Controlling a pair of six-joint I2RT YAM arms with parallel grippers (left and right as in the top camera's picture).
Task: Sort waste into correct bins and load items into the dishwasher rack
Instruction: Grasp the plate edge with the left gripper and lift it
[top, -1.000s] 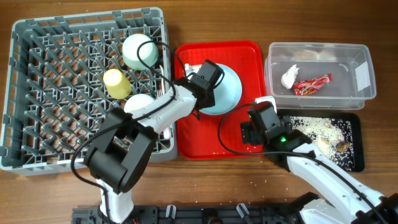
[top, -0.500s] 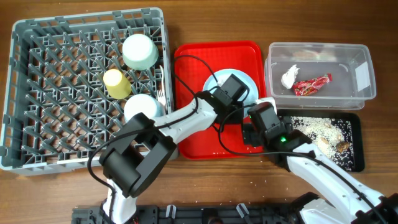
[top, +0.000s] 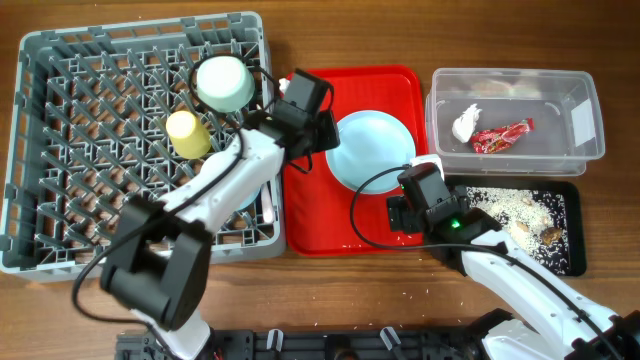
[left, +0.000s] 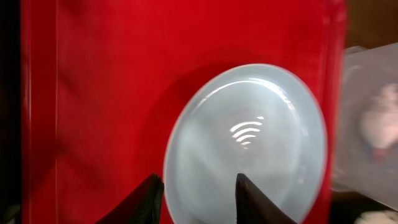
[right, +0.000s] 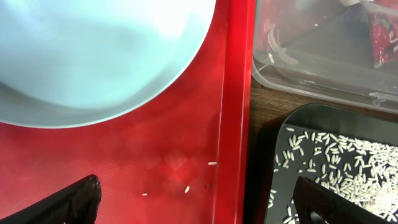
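Glossy light-blue plate on smooth red plastic tray, wood-grain table

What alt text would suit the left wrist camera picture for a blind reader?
A round light-blue plate lies on a red tray, seen from above. Two dark fingers reach in at the bottom edge, standing apart, by the plate's near rim.
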